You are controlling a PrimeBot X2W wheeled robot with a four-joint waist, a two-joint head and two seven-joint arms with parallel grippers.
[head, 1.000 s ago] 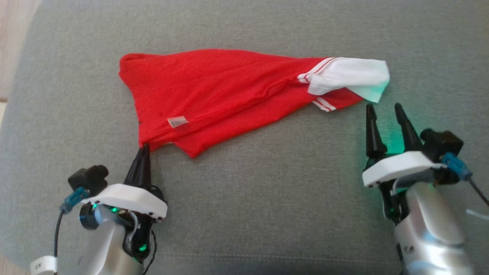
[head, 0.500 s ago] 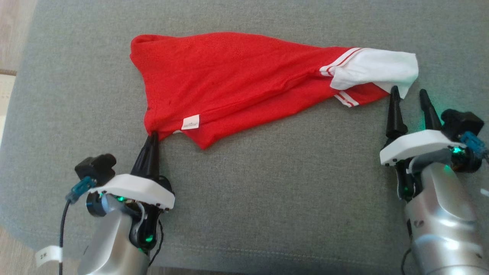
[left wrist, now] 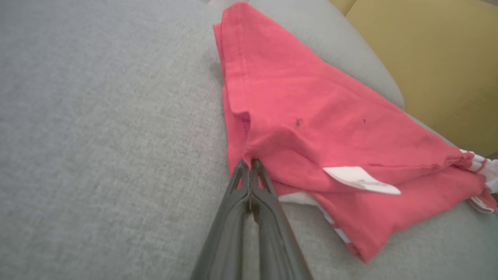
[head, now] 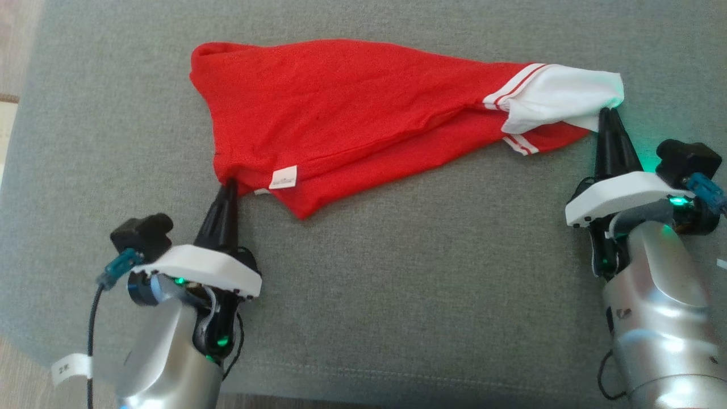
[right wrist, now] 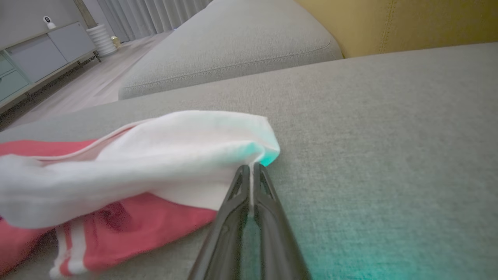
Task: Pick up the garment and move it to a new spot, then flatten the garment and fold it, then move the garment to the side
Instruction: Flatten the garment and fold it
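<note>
The grey cushion (head: 397, 272) is looked down on from above, behind both arms, in the head view, and the whole red and white garment (head: 352, 108) is taken in. The left wrist view is set close behind the left gripper (left wrist: 249, 162) and aimed along it at the garment's red corner, while the right wrist view is held low behind the right gripper (right wrist: 252, 168), facing the white end. The garment and cushion are shared by all three views.
</note>
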